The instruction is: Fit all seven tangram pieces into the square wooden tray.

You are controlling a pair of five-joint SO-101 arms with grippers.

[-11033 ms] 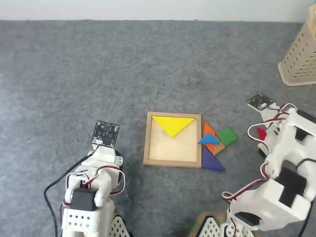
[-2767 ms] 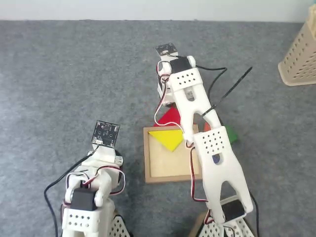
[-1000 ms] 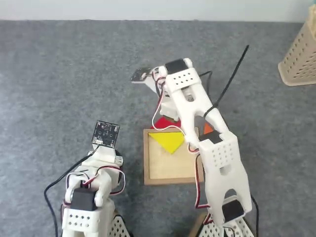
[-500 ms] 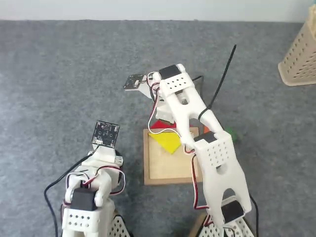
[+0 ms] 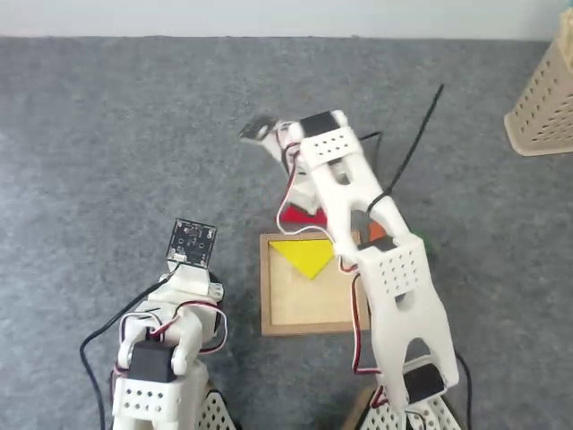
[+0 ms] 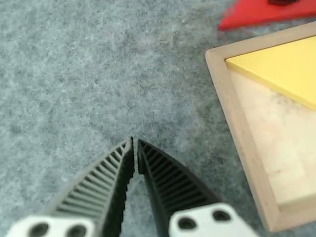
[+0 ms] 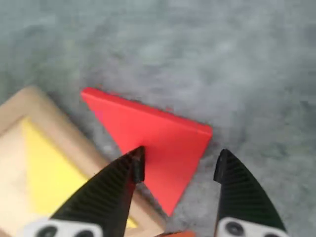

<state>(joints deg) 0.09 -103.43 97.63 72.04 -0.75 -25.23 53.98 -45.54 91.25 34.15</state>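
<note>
The right hand (image 7: 180,158), spread wide, has a fingertip down on the flat, smooth red wooden triangle (image 7: 153,129), dragging it over the fuzzy grey felt table (image 7: 222,59) just outside the square pale wooden tray (image 5: 265,287), so it should pinch the thin straight edges squarely and lift over the raised rim beside the yellow wooden triangle (image 5: 307,256).

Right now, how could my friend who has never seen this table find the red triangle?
Start at the square wooden tray in the middle of the grey carpet. Just beyond the rim farthest from the arms, a flat red triangle piece lies on the carpet, with the right gripper open and touching it. It is the red one outside the tray; the flat yellow triangle sits inside.
</note>
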